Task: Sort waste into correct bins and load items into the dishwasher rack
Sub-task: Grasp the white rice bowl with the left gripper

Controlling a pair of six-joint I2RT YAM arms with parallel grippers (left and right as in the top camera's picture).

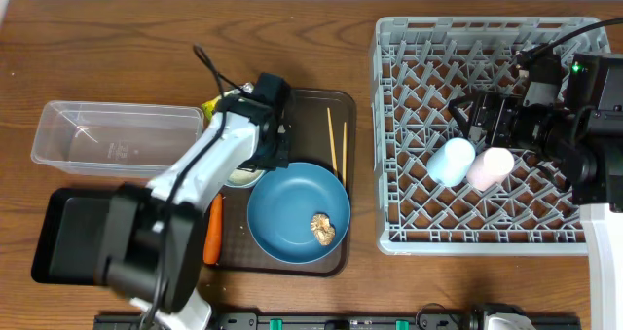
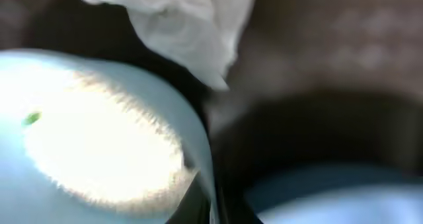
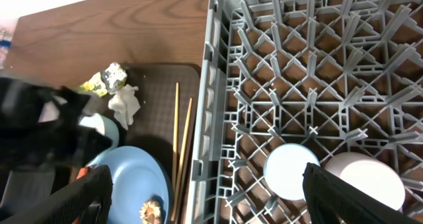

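Observation:
My left gripper [image 1: 261,165] is down at the small white bowl [image 1: 241,178] on the brown tray. In the left wrist view the bowl [image 2: 92,145] holds white rice, and its rim [image 2: 210,196] sits between my dark fingers. The white tissue [image 2: 185,19] lies just beyond it. The blue plate [image 1: 297,211] carries the brownish food lump [image 1: 323,229]. The chopsticks [image 1: 336,140] lie at the tray's right. The light-blue cup [image 1: 453,162] and pink cup [image 1: 490,168] lie in the grey rack [image 1: 389,126]. My right gripper [image 3: 215,204] is open and empty above the rack's left side.
The carrot [image 1: 213,235] lies at the brown tray's [image 1: 311,101] left edge. The yellow-green wrapper [image 1: 209,104] is at its far left corner. The clear tub [image 1: 117,133] and the black tray [image 1: 68,235] stand to the left, partly under my left arm.

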